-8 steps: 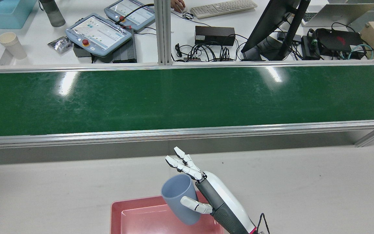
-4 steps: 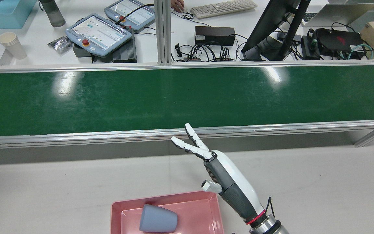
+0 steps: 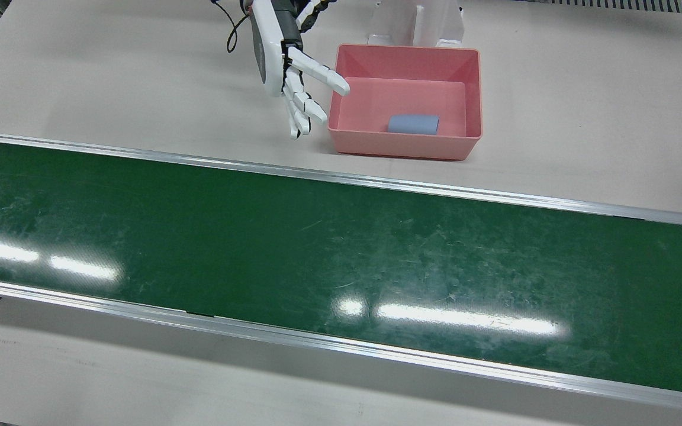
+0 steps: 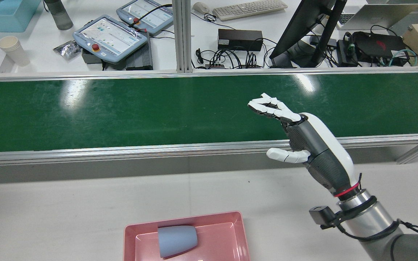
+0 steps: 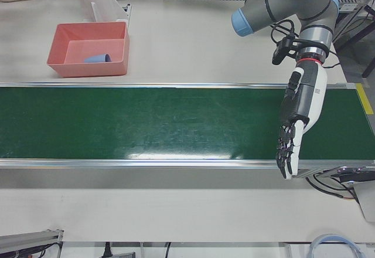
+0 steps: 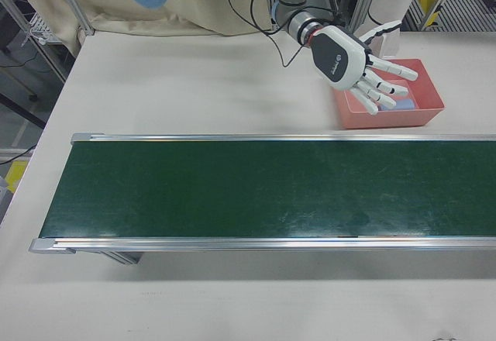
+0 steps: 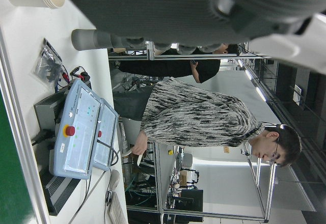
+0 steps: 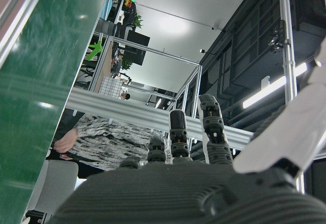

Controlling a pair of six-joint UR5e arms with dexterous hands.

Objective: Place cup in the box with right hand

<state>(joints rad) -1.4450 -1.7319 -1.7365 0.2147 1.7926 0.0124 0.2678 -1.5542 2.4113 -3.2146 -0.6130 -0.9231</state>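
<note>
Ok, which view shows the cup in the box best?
The rear view: the cup is large, on its side in the box. The front view shows it smaller, the left-front view tiny; in the right-front view the right hand hides it.

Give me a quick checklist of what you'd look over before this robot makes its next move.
1. Cup inside the pink box: ok.
2. Cup standing upright: not ok, it lies on its side.
3. Right hand empty, fingers spread: ok.
4. Right hand clear of the box: ok, raised off to one side.
5. Left hand out of the way: ok, hanging over the far end of the green belt.
6. Cup undamaged: cannot tell.
</note>
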